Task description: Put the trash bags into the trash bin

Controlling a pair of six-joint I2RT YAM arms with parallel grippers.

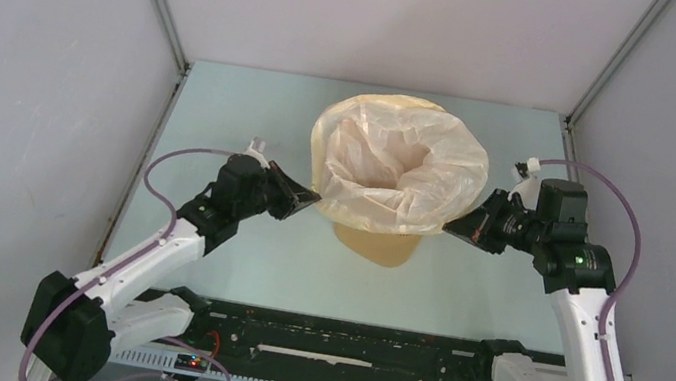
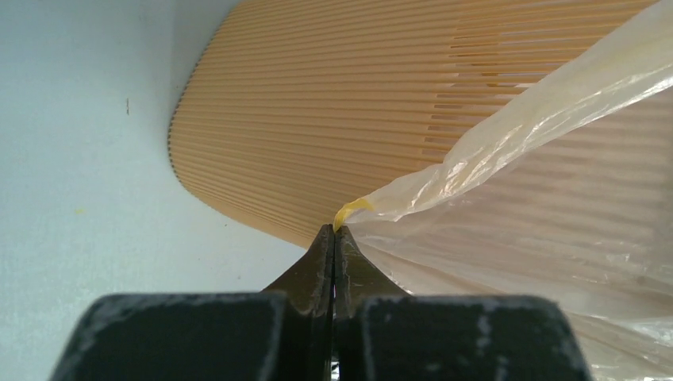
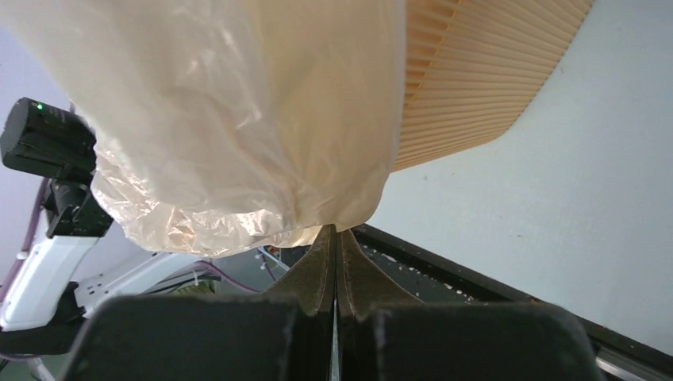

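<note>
Left gripper [image 1: 311,198]: my fingers are pressed flat together, and a yellowish twist of the trash bag [image 1: 399,159] is nipped at their very tips. From that pinch the film runs up and off to the right of the fingers.

Right gripper [image 1: 450,230]: these fingers are also pressed together. The bag's lower hem meets them right at the tips and appears pinched there. The film bulges above them and to their left.

Trash bin [image 1: 376,245]: it stands upright on the table [image 1: 236,236], between my two pairs of fingers, left tips at one flank and right tips at the other. The bag lines it, with the mouth open. The film is turned over the rim and hangs down the outside, so only the orange-tan lower part of the bin shows below the hem.

Seen from the left fingers, the bin's finely ribbed wall lies directly ahead of and above the tips, bare to their left and covered by film to their right. Seen from the right fingers, the bare wall is ahead to the upper right. Pale table surface lies further right, and a black rail [image 1: 342,338] sits just behind the tips.
</note>
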